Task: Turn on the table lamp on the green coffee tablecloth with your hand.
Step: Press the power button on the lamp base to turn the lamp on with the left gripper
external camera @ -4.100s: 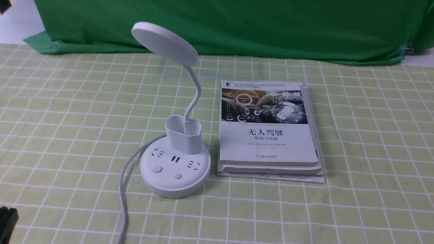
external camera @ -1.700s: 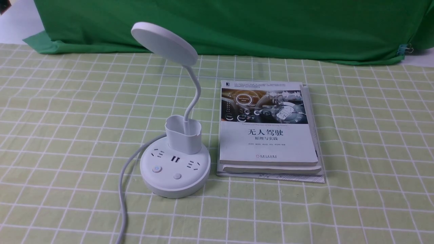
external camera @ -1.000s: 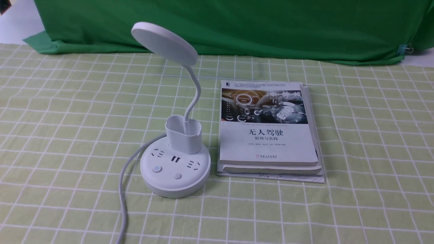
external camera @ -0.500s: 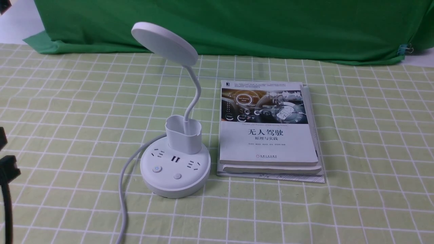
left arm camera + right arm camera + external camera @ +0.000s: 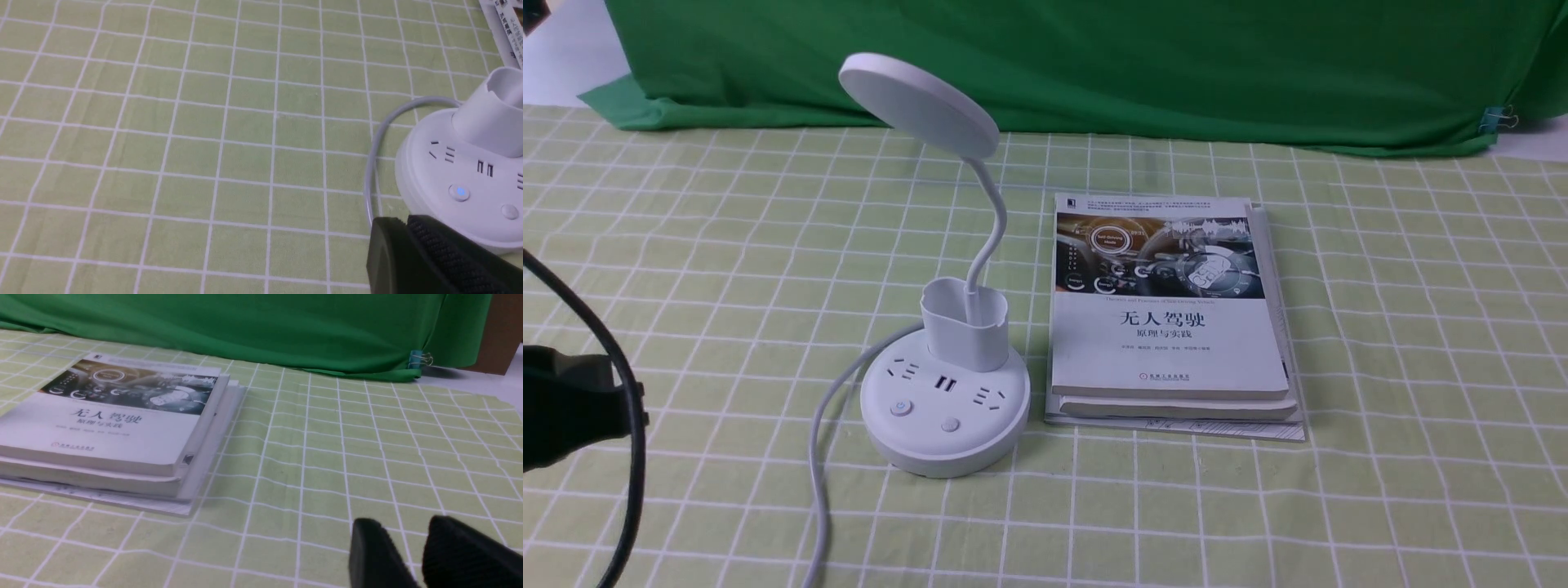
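The table lamp stood upright on the green coffee tablecloth, its round base flat on the checked squares and its disc head tilted at the top of the bent neck. Of the two buttons at the near edge of the lamp's base, the left button glowed blue and the right button was plain white. The lamp's white cord left the back of the base and curved round its left side toward the robot.

The left gripper hung low, left of the lamp and nearer the robot. In the left wrist view its black tip overlapped the rim of the lamp's base. Only a corner of it showed, but its jaws were shut on nothing. The right gripper hovered over bare cloth well to the lamp's right, its fingers a narrow gap apart with nothing between them.

A stack of books lay just right of the lamp, and the dark green backdrop cloth hung behind it.
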